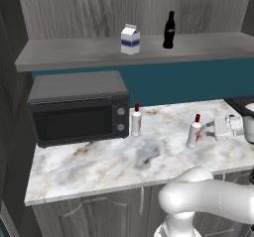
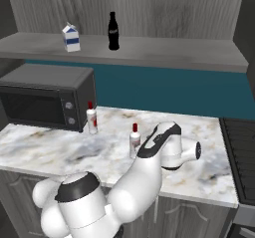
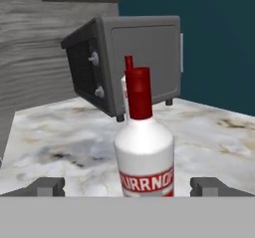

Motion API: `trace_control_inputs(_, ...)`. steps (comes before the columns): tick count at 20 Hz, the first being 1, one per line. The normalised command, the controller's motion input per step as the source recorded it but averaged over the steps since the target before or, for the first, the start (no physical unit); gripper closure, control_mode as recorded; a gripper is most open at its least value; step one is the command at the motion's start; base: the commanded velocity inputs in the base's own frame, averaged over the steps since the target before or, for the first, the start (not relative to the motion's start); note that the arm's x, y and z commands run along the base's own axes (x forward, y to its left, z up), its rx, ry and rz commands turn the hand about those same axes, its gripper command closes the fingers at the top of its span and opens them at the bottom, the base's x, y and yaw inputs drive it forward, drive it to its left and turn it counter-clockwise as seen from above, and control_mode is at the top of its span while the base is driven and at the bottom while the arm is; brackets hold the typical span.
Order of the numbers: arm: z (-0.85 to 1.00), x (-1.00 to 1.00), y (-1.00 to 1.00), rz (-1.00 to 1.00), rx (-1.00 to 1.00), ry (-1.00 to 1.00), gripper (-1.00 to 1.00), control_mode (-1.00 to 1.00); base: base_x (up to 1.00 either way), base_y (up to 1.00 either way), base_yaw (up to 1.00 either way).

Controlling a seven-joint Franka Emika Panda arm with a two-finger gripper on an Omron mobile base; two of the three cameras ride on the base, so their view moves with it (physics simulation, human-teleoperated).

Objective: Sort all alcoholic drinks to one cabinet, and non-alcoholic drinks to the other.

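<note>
I saw flat, even rendered light with no clear source. The marble surface (image 1: 124, 156) was bright, while the microwave (image 1: 79, 107) front and the wood walls stayed dim and grey. Shadows under the bottles were faint smudges. No glare showed. The hand view looked soft, its nearest bottle (image 3: 144, 147) slightly blurred, and edges were jagged in both base views.

A red-capped bottle (image 3: 144, 152) stands upright on the marble counter (image 3: 60, 142), just ahead of the spread fingertips (image 3: 47, 186) of the gripper (image 3: 130, 187). A second bottle (image 3: 126, 82) and a microwave (image 3: 132, 58) stand behind it.
</note>
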Motion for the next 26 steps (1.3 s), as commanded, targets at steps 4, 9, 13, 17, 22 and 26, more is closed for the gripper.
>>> trace_control_inputs(4, -0.05, 0.04, 0.00, 0.01, 0.01, 0.00, -1.00, -1.00, 0.00, 0.00, 0.00)
trace_control_inputs(9, -0.05, 0.00, 0.00, 0.01, 0.01, 0.01, -1.00, -1.00, 0.00, 0.00, 0.00)
trace_control_inputs(13, -0.06, 0.00, 0.04, 0.02, 0.03, 0.05, -1.00, -1.00, 0.00, 0.00, 0.00)
trace_control_inputs(17, -0.02, 0.00, 0.10, 0.01, 0.04, 0.05, -1.00, -1.00, 0.00, 0.00, 0.00)
trace_control_inputs(22, 0.00, 0.00, 0.03, 0.01, 0.03, 0.04, -1.00, -1.00, 0.00, 0.00, 0.00)
trace_control_inputs(26, 0.00, 0.00, 0.00, 0.01, 0.03, 0.02, -1.00, -1.00, 0.00, 0.00, 0.00)
